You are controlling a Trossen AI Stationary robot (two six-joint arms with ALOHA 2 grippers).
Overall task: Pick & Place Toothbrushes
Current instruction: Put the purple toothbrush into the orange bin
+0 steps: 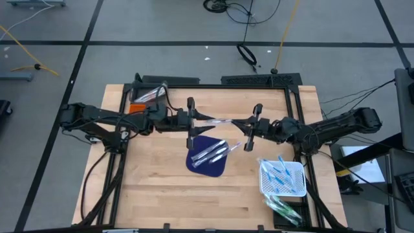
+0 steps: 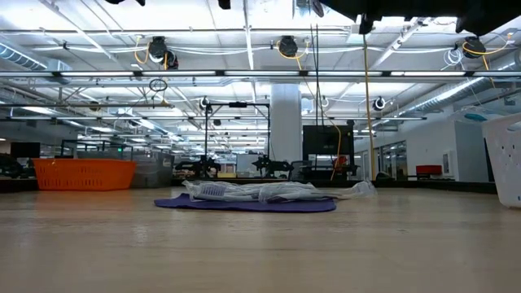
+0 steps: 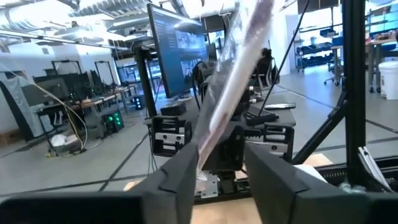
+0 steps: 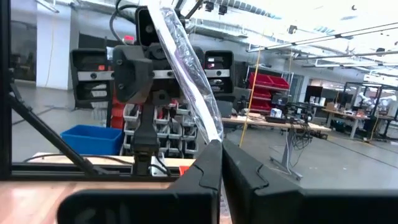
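A toothbrush in a clear wrapper [image 1: 223, 121] hangs in the air between my two grippers, above the table's far middle. My right gripper [image 1: 248, 123] is shut on its right end. My left gripper [image 1: 202, 119] stands open, with the wrapper's other end [image 3: 205, 146] between its fingers. Several more wrapped toothbrushes [image 1: 213, 152] lie flat on the dark blue mat [image 1: 210, 169] below. The low view shows that pile [image 2: 260, 192] on the mat [image 2: 244, 206]; neither gripper's fingertips show there. My right gripper pinches the wrapper's end [image 4: 213, 138] between its two fingers, coming level from the table's right side, along the toothbrush. The toothbrush [image 4: 186, 68] is lifted clear of the table and reaches toward the left gripper. My left gripper has the wrapper's end beside one finger [image 3: 186, 168]; whether they touch, I cannot tell.
A white basket [image 1: 301, 169] with several blue toothbrushes stands at the near right, with green packets [image 1: 284, 210] in front of it. More packets [image 1: 150, 94] and an orange thing [image 1: 136, 108] lie at the far left. Bare wood lies at the near left.
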